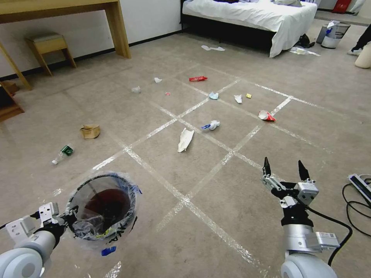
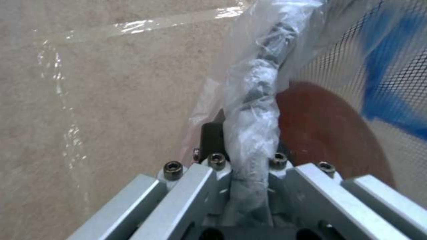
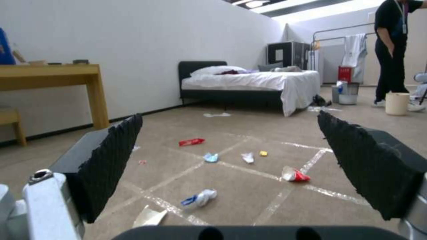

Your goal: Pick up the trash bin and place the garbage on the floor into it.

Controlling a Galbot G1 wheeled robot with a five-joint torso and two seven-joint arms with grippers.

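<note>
The trash bin (image 1: 102,206), dark mesh with a red base and a clear bag, is at the lower left of the head view. My left gripper (image 1: 66,219) is shut on its near rim; in the left wrist view the fingers (image 2: 213,166) pinch the bag-wrapped rim (image 2: 256,100). My right gripper (image 1: 285,169) hovers open and holds nothing above the floor (image 1: 232,200). Garbage lies ahead: a white paper (image 1: 185,139), a blue-white wrapper (image 1: 211,125), a red-white wrapper (image 1: 266,115), a blue mask (image 1: 213,95), a red wrapper (image 1: 198,78), a brown bag (image 1: 90,131) and a bottle (image 1: 63,153).
A bed (image 1: 251,15) and a grey bin (image 1: 333,34) stand at the back right. A wooden desk (image 1: 116,27) and a stool (image 1: 48,44) are at the back left. A power strip with black cables (image 1: 359,185) lies at the right edge.
</note>
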